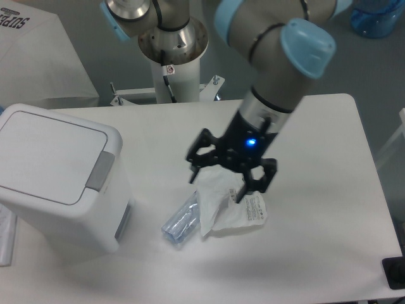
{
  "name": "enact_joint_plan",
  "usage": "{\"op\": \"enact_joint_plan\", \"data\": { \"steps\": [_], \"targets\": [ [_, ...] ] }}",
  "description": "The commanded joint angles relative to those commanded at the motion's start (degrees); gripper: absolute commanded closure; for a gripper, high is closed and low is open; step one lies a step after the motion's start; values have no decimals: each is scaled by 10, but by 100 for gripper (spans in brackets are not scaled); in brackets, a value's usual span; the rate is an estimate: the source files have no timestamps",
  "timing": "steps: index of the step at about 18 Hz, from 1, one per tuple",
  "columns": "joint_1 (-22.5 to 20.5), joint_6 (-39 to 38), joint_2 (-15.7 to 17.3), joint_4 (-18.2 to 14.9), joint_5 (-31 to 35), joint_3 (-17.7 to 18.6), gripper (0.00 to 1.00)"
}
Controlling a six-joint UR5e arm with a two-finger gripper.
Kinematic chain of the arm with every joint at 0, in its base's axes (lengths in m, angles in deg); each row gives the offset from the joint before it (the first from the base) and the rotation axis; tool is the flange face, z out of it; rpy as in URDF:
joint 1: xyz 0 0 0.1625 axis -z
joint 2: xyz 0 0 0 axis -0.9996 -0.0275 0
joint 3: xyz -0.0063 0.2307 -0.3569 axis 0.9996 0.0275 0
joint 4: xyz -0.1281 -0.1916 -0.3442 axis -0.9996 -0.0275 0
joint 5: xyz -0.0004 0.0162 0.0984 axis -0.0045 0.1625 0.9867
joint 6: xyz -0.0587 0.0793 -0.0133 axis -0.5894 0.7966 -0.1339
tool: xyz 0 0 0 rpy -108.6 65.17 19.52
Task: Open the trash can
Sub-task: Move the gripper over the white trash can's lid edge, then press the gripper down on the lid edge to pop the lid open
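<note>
Trash can (60, 174) stands at the left edge of the white worktop (316, 253), lid down and flat, grey outline visible around the lid panel. Grey push tab (100, 171) sits on the lid's right-hand edge, facing the middle of the worktop. Nothing touches the can.

Behind the can, upper left: a white box (35, 57) with dark printed letters, partly cut off by the frame edge.

To the right of the can, near the worktop's centre front: a clear crumpled plastic bottle (181, 220) lies on its side. Just beside it, touching or overlapping its right end, lies a thin white plastic bag (231, 206) with a printed label on its right portion.

Tool (223, 180) hangs above the upper part of the bag, well apart from the trash can. Its two black fingers are spread wide, with nothing between them. One finger (196, 155) points toward the left, the other (256, 180) sits over the bag's right side. A blue light shows on the tool's body. The fingertips do not touch the bag.

Arm (278, 69) rises from the tool up and to the right, grey with light blue joint caps. Its base column (171, 50) stands behind the worktop, top centre.

Far upper right corner: part of a blue translucent container (380, 16).
</note>
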Motion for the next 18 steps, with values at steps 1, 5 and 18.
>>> {"op": "enact_joint_plan", "data": {
  "steps": [1, 5, 18],
  "targets": [
    [11, -5, -1, 11, 0, 1, 0],
    [47, -14, 4, 45, 3, 15, 0],
    [69, -14, 24, 77, 7, 62, 0]
  ]
}}
